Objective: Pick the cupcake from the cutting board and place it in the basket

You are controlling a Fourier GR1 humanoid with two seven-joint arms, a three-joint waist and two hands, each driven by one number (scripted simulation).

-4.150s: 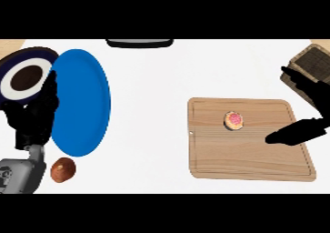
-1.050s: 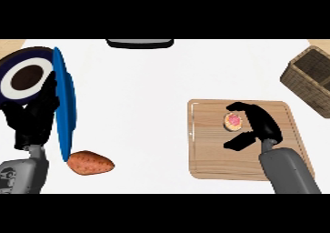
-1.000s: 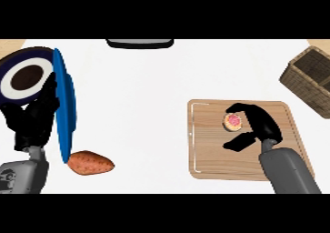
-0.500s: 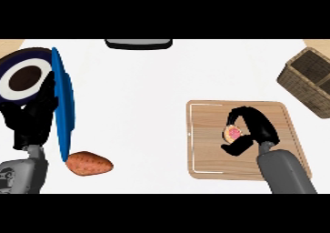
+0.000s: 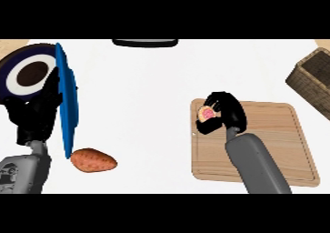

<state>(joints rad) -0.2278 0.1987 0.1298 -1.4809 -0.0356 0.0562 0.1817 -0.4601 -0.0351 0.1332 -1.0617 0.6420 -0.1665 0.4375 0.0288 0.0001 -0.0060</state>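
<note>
Head view: steep look down onto a white worktop [image 5: 140, 91], arms entering from the lower edge.
Far left: dark bowl [image 5: 25, 77] with a white ring and a brown centre, nothing loose visible inside; beside it a blue plate [image 5: 68, 104] seen nearly edge-on.
Left hand [image 5: 34, 119]: resting low at the left by the blue plate, fingers up, holding the plate.
Below the plate: orange-brown sweet potato [image 5: 93, 160] lying on the worktop, apart from the task.
Top edge: dark object [image 5: 146, 43], only partly in view, not identifiable.
Cutting board [image 5: 274, 136]: wooden, right of centre, bare apart from the hand over its left corner.
Cupcake [image 5: 208, 113]: pink-topped, at the board's upper left corner, enclosed by the right hand; lifted or resting on the board, cannot tell.
Right hand [image 5: 224, 116]: fingers [image 5: 219, 98] and thumb curled round the cupcake, pinching it from both sides.
Step in hand: cupcake already grasped and being moved; best to raise straight up, keep the cupcake upright, then carry right and up toward the basket.
Basket [image 5: 318, 82]: woven, at the right edge, well apart from the cupcake, partly cut off; no contents visible.
</note>
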